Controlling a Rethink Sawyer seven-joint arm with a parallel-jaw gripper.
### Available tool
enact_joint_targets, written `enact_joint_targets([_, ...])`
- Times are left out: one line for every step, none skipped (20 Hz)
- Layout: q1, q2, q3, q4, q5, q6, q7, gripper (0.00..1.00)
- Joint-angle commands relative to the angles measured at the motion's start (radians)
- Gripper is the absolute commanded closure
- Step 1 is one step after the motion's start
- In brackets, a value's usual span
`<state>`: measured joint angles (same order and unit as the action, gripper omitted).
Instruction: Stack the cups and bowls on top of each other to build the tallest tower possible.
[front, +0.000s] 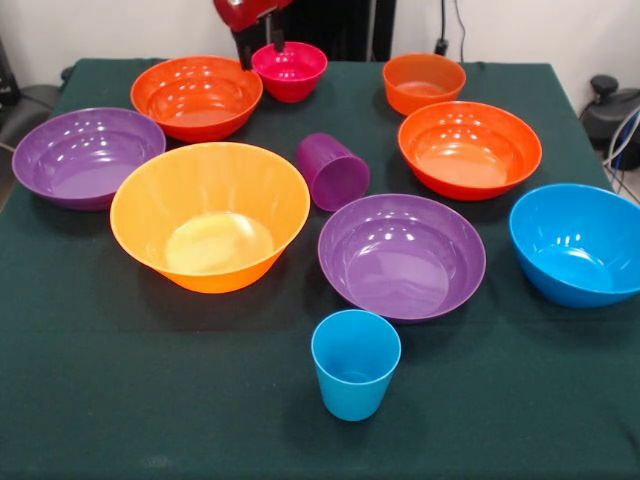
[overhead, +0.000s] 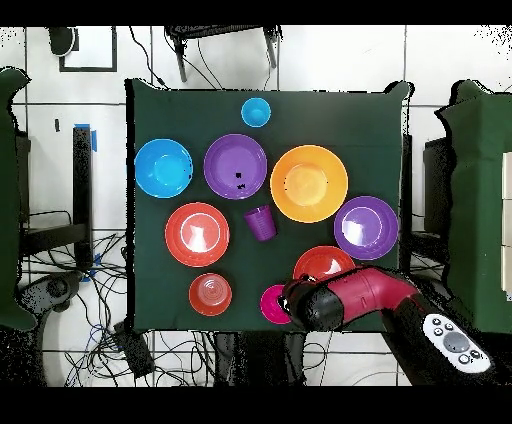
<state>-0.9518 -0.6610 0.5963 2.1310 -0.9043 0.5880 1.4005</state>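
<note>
The gripper (front: 260, 52) hangs at the far edge of the green table (front: 150, 400), its dark fingers straddling the near-left rim of the small magenta bowl (front: 292, 70); one finger sits outside the wall and one just inside, but whether they actually pinch the rim cannot be told. From above, the red arm (overhead: 350, 295) covers part of that bowl and part of the red-orange bowl (front: 197, 96) next to it. Nothing is stacked: every bowl and cup rests on the cloth on its own. The big orange bowl (front: 210, 215) sits left of centre, with a purple bowl (front: 86, 156) to its left and another purple bowl (front: 402, 255) to its right. The purple cup (front: 333, 171) lies tipped on its side between them, mouth toward the camera. A second red-orange bowl (front: 470, 148) and the small orange bowl (front: 424, 82) sit toward the far right, the blue bowl (front: 577, 243) at the right edge. The light blue cup (front: 355, 363) stands upright nearest the camera.
</note>
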Motion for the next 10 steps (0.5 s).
enact_joint_targets([0.086, 0.112, 0.099, 0.013, -0.167, -0.05, -0.212, 0.0])
enact_joint_targets([0.1, 0.118, 0.096, 0.019, -0.182, -0.061, -0.192, 0.0])
enact_joint_targets([0.111, 0.115, 0.097, 0.028, -0.191, -0.065, -0.173, 0.0])
enact_joint_targets([0.124, 0.111, 0.098, 0.032, -0.198, -0.068, -0.156, 0.0])
enact_joint_targets([0.137, 0.108, 0.099, 0.037, -0.206, -0.071, -0.14, 0.0])
enact_joint_targets([0.15, 0.113, 0.106, 0.032, -0.207, -0.068, -0.136, 0.0])
enact_joint_targets([0.152, 0.109, 0.113, 0.031, -0.201, -0.06, -0.141, 0.0])
enact_joint_targets([0.155, 0.105, 0.121, 0.031, -0.196, -0.052, -0.146, 0.0])
enact_joint_targets([0.153, 0.093, 0.131, 0.034, -0.185, -0.044, -0.154, 0.0])
enact_joint_targets([0.153, 0.084, 0.14, 0.033, -0.176, -0.036, -0.162, 0.0])
